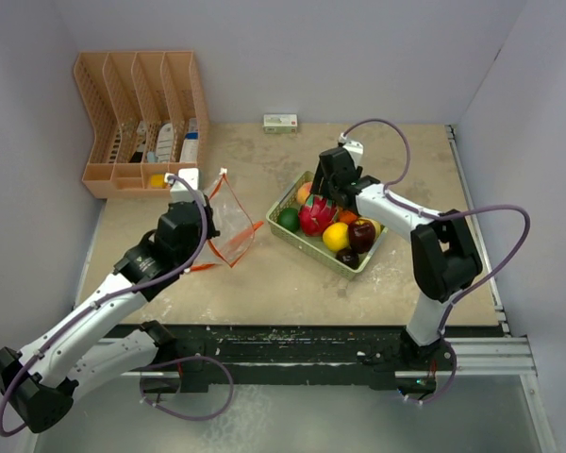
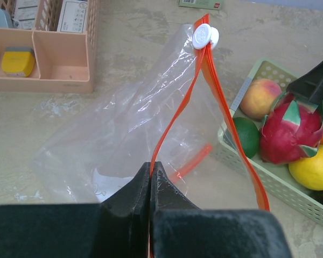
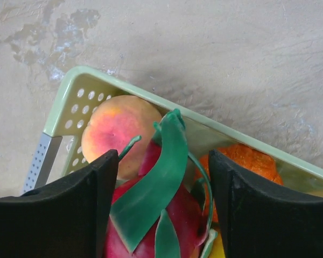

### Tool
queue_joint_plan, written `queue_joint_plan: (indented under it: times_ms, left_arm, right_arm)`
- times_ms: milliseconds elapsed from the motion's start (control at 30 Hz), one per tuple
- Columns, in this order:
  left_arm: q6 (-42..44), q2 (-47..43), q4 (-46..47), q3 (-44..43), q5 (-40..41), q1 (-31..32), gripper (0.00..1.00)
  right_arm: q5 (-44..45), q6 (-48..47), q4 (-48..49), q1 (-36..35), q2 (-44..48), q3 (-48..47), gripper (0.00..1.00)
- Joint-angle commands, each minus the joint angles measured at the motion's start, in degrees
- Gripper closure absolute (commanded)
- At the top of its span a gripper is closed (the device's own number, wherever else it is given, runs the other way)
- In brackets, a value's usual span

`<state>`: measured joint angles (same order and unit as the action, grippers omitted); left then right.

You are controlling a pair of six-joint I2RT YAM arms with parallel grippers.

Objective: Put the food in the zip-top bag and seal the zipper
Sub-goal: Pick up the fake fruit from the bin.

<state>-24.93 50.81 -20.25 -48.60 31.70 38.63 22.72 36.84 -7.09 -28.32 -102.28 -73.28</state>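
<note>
The clear zip-top bag [image 1: 232, 225] stands left of centre with its mouth held open. My left gripper [image 1: 206, 219] is shut on the orange-red zipper strip [image 2: 175, 115] at the near end of the mouth [image 2: 150, 164]; the white slider [image 2: 205, 36] is at the far end. The food lies in a pale green tray [image 1: 310, 245]: a red dragon fruit [image 1: 315, 216], peach [image 3: 116, 131], green lime [image 1: 289, 219], yellow lemon [image 1: 336, 236], orange [image 3: 247, 161] and dark red fruits [image 1: 361, 233]. My right gripper [image 3: 164, 172] is open, its fingers either side of the dragon fruit [image 3: 161, 215].
A peach-coloured organiser rack [image 1: 137, 123] with small items stands at the back left. A small flat box [image 1: 280, 122] lies against the back wall. Walls close the table on the left, back and right.
</note>
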Motion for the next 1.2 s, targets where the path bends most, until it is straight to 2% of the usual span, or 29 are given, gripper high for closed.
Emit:
queue_joint_plan:
  times_ms: [0,100,200,333,500,833,1167]
  left_arm:
    - [-0.9,-1.7,2.5,0.7,-0.3,-0.3,1.0]
    - [-1.0,-1.7,2.4,0.8,-0.3,-0.4,1.0]
    - [-1.0,-1.7,2.5,0.8,-0.5,-0.3,1.0]
    - [-1.1,-1.5,2.6,1.0,-0.4,-0.3,1.0]
    - [-1.1,-1.2,2.9,1.0,-0.4,-0.4,1.0]
    - [-0.8,0.0,2.5,0.2,0.5,-0.3,1.0]
    - [-1.8,3.8,4.8,-0.2,-0.8,-0.3,1.0]
  right_arm:
    - [1.7,-0.9,2.0,0.3,0.3,-1.0,0.41]
    - [1.7,-0.8,2.0,0.3,0.5,-0.3,0.6]
    - [2.3,-1.0,2.1,0.3,1.5,0.7,0.72]
    - [3.1,-2.1,2.5,0.3,3.3,2.1,1.0]
    - [3.1,-4.4,5.5,0.2,8.9,4.9,1.0]
    - [-8.5,-8.9,9.1,-0.3,27.3,8.2,1.0]
    - [-23.1,-10.4,13.4,-3.0,38.2,7.5,1.0]
